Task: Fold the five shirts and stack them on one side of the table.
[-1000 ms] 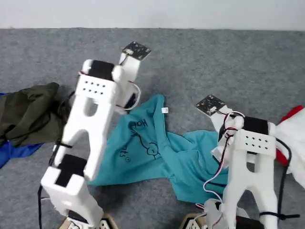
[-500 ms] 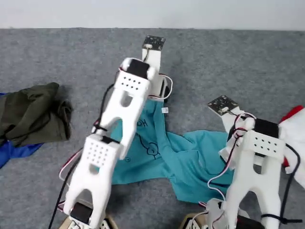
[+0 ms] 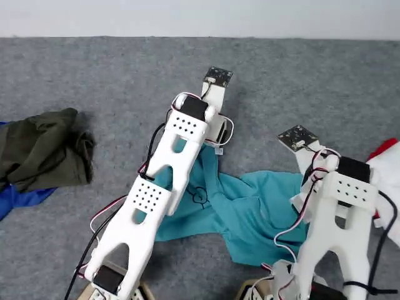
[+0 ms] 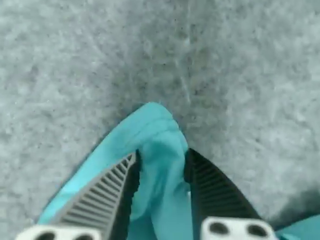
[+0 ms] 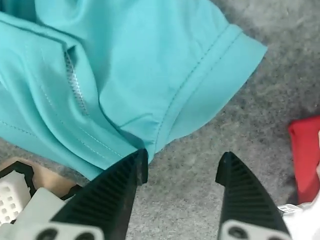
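Tabletop (image 3: pixel 94 69) in grey carpet, pale wall (image 3: pixel 187 15) behind, left jaws closing on teal shirt (image 4: pixel 160 150), right jaws apart

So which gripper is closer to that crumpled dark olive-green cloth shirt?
Left. The left gripper is closing on the teal shirt's tip mid-table, nearer the dark olive-green shirt; the right gripper hangs open over the teal sleeve, farther off by a red garment.

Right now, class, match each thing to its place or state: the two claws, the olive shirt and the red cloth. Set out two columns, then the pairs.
1 left claw
2 right claw
3 olive shirt
4 red cloth

A open above the table
B crumpled, high view's left side
C closing on the teal shirt
D high view's right edge

Pairs: 1-C, 2-A, 3-B, 4-D
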Robot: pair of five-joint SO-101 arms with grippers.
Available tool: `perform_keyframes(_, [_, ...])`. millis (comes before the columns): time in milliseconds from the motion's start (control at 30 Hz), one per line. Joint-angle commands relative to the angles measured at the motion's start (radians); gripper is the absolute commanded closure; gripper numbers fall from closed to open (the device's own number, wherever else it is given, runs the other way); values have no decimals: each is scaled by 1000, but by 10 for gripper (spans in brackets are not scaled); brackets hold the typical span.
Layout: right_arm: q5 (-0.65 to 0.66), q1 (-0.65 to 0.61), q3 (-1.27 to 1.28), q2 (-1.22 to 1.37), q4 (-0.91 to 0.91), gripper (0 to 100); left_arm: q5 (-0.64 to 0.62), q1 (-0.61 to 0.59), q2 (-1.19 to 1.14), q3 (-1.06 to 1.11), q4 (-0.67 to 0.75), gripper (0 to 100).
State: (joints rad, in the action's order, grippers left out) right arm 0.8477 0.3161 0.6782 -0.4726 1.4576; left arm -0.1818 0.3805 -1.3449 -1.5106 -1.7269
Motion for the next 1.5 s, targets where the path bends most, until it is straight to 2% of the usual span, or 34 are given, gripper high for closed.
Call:
perform_keyframes(0, [6, 10, -2, -22, -12, 768, 48, 6, 6, -47, -29, 875])
perform_keyframes(167, [5, 10, -2, -22, -12, 768, 98, 6, 6, -47, -29, 986])
perform_keyframes(367, [5, 10, -2, -22, -12, 768, 112, 6, 29, -51, -31, 987])
perform_keyframes(533, [5, 8, -2, -22, -15, 768, 106, -26, 150, -39, -32, 987])
perform_keyframes(600, [5, 8, -2, -22, -36, 768, 104, -46, 226, 28, -32, 987])
perform_keyframes(700, [5, 8, -5, -22, -51, 768, 106, -92, 393, 220, -32, 987])
perform_keyframes(833, [5, 8, -6, -22, -67, 768, 118, -129, 666, 587, -32, 987])
perform_keyframes(1067, [6, 2, -6, -22, -110, 768, 275, -129, 1168, 1218, -32, 987])
perform_keyframes(1267, [5, -70, -6, -22, -111, 768, 374, -137, 1468, 1566, -32, 987])
perform_keyframes(1467, [8, -77, -6, -22, -111, 768, 388, -135, 1651, 1874, -32, 986])
